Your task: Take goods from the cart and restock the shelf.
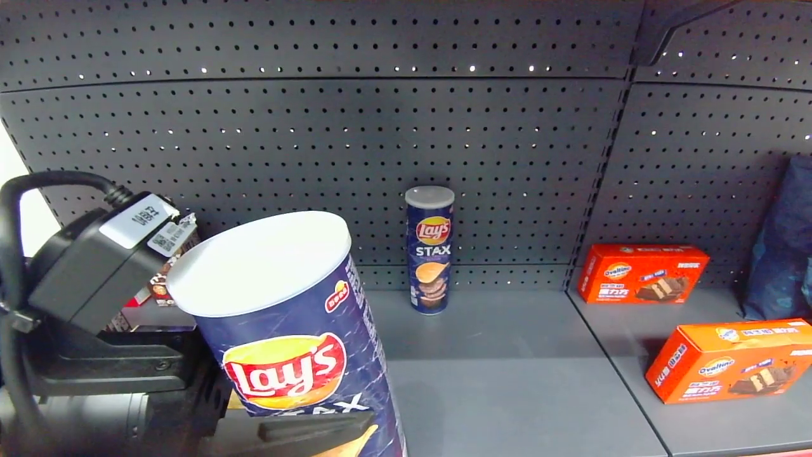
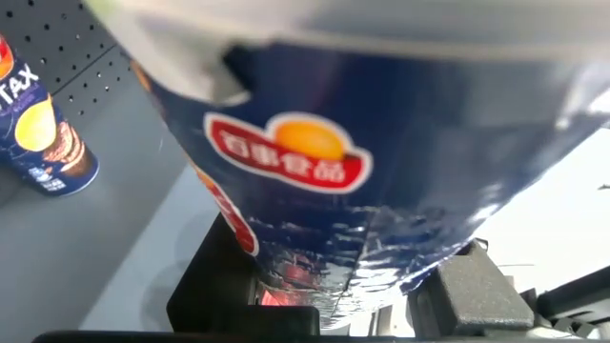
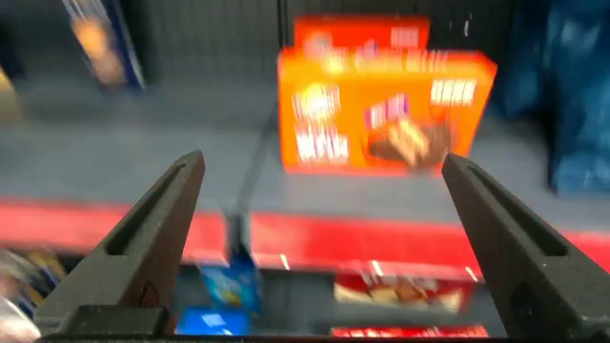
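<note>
Head view: the left gripper [image 1: 298, 412] pinches a dark blue cylindrical cardboard chip can with a white plastic lid [image 1: 285, 317]. Its jaws are pressed against the lower body of the can, which leans slightly and sits raised in front of the grey metal shelf [image 1: 507, 368], not yet resting on it. Beyond the jaws, back against the dark perforated panel [image 1: 317, 127], a second dark blue chip can with a grey lid [image 1: 430, 251] already stands upright on the shelf. In the left wrist view the held can [image 2: 362, 143] sits between the fingers of the left gripper [image 2: 343, 286], and the standing can [image 2: 38, 124] is well apart from them.

In the right wrist view the right gripper [image 3: 322, 171] holds nothing, its jaws spread wide. Straight ahead of the jaws an orange rectangular cardboard box [image 3: 386, 100] lies on the shelf, with a second orange box just behind it. The head view shows these as the near orange box [image 1: 736, 362] and the far orange box [image 1: 644, 273], beside a dark blue bag [image 1: 783, 241].

The task looks partly done: one can seems stocked, and the held one has been lifted to shelf height. What is left, judging from this, is to set it down upright near the standing can, let go, and fetch more goods.
</note>
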{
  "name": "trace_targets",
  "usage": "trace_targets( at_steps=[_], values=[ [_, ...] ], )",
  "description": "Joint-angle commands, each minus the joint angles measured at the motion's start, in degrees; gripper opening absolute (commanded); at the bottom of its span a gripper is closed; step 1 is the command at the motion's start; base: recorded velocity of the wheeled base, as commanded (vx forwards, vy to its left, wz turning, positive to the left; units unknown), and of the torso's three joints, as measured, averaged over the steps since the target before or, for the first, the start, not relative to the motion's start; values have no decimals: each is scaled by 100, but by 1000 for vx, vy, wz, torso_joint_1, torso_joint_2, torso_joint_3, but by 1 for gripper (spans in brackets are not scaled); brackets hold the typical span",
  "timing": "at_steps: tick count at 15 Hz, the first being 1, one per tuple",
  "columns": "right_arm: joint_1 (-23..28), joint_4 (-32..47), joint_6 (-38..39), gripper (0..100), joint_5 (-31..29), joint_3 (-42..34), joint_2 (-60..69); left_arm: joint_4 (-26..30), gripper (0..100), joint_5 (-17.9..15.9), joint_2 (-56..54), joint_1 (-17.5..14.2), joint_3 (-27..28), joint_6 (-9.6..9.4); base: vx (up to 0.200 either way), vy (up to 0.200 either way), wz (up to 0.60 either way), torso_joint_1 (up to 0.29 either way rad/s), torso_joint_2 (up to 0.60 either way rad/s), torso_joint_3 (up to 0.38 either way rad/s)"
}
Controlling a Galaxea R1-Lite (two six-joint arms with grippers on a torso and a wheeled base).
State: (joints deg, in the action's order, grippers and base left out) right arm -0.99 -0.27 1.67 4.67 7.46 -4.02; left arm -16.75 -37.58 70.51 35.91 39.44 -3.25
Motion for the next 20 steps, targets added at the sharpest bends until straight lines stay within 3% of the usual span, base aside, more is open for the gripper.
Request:
trace_targets(
  at_steps=[1,5,10,12,15,20],
  values=[
    [-341,-26,18,100,386,1337,-1566,-21,0,5,138,-23,11,0,0,0,0,0,0,0],
    [-613,-35,-413,100,799,1732,-2393,5,0,5,138,-137,3,0,0,0,0,0,0,0],
    [-1562,-193,-422,100,1054,2576,-4212,5,0,14,147,-208,3,9,0,0,0,0,0,0],
    [-1712,-483,-422,100,1062,2796,-4933,14,0,14,156,-278,20,18,0,0,0,0,0,0],
    [-2213,-1749,-431,100,755,2849,-6242,14,0,-3,156,-515,38,27,0,0,0,0,0,0],
    [-2652,-2170,-422,100,649,3147,-7183,5,0,-3,165,-550,20,18,0,0,0,0,0,0]
  ],
)
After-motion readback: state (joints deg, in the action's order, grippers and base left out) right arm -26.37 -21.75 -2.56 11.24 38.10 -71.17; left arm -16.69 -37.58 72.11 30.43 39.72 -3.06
